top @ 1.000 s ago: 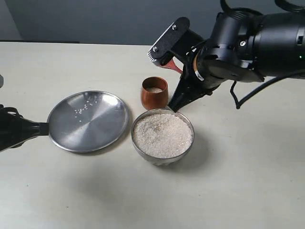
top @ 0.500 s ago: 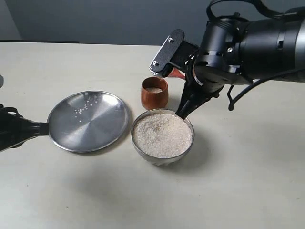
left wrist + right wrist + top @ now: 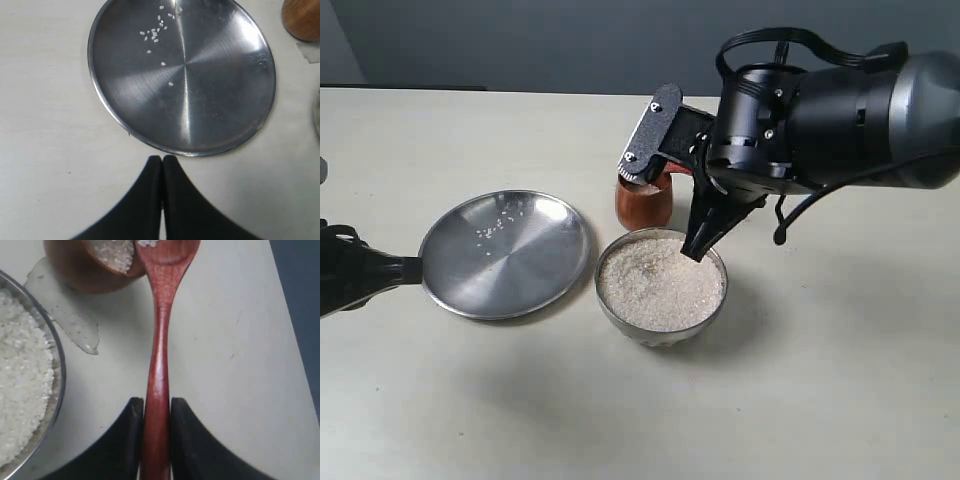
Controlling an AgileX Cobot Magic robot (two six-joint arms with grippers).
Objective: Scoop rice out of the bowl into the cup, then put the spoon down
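The spoon (image 3: 156, 365) is held by its slim handle between the two black fingers (image 3: 125, 440) of the right gripper (image 3: 156, 407), which press against it from either side. Its oval head reaches the rim of the cup (image 3: 80, 275) and carries a few white grains. Whether the head touches the rim cannot be told.

The cup has a little rice inside and stands just beside the bowl (image 3: 660, 336), on the bowl's far side in the exterior view. The bowl is filled nearly to its rim with rice (image 3: 660, 285). The right arm leans over both, and the tip of one finger hangs above the bowl's far edge.

Left of the bowl and close to it, a flat steel plate (image 3: 210, 105) lies on the table (image 3: 820, 400) with a few loose grains scattered on it. The left gripper (image 3: 162, 162) sits low just outside the plate's edge, its fingers pressed together and holding nothing.
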